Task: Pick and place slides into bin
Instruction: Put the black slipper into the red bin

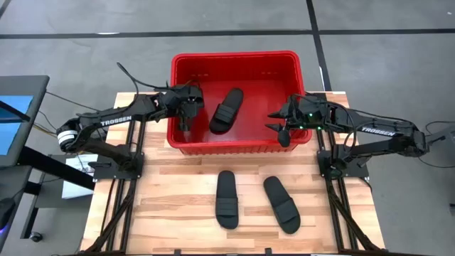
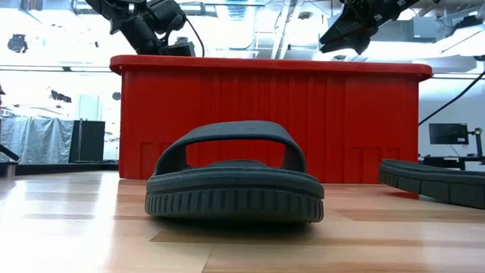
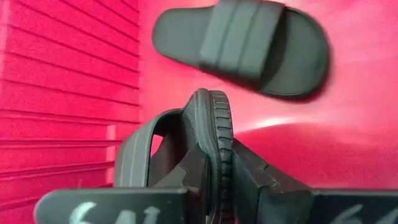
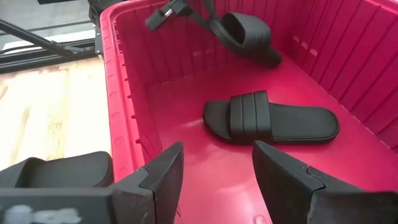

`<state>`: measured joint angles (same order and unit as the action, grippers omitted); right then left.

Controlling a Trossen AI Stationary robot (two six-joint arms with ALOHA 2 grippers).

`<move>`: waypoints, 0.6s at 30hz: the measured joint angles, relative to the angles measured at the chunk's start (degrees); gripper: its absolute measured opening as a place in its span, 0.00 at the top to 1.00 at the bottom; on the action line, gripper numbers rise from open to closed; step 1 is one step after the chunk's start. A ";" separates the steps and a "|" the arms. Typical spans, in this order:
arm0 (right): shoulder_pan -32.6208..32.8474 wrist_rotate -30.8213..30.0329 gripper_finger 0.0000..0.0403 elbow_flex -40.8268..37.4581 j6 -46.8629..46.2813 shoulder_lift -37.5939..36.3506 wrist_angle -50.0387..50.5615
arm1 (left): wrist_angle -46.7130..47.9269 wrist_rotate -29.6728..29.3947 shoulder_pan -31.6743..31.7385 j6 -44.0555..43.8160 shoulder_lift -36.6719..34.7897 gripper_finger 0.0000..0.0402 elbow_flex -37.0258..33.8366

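- One slide (image 1: 227, 110) is already lying flat on the floor of the bin (image 1: 234, 148), so that's one of four done.
- The left gripper (image 1: 186, 114) is inside the bin by its left wall, pinching a second slide (image 3: 208, 140) by the edge of its sole. It looks about ready to drop.
- The right gripper (image 1: 281, 126) hovers over the bin's right rim, fingers spread, holding nothing.
- Two more slides (image 1: 227, 199) (image 1: 281, 204) sit side by side on the table (image 1: 178, 199) in front of the bin, so roughly half is left.

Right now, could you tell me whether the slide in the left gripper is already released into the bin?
Not released: the left gripper is shut on the slide, holding it on edge above the bin floor.
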<state>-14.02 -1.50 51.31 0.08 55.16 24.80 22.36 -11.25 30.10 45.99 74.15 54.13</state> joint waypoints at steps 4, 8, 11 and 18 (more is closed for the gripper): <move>0.00 0.00 0.55 0.00 0.39 0.00 -0.02 | -1.57 1.55 1.80 1.29 0.00 0.93 -0.02; 0.00 0.00 0.55 0.00 0.39 0.00 -0.02 | -1.01 4.26 3.06 0.94 0.00 0.93 -0.02; 0.00 0.00 0.55 0.00 0.39 0.00 -0.02 | 0.39 4.87 3.22 0.73 0.00 0.93 -0.04; 0.00 0.00 0.55 0.00 0.51 0.00 -0.02 | 2.73 7.00 3.18 -1.33 0.00 0.93 -0.04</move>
<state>-14.02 -1.50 51.31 0.59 55.16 24.77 25.09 -4.25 33.28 44.66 74.15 54.08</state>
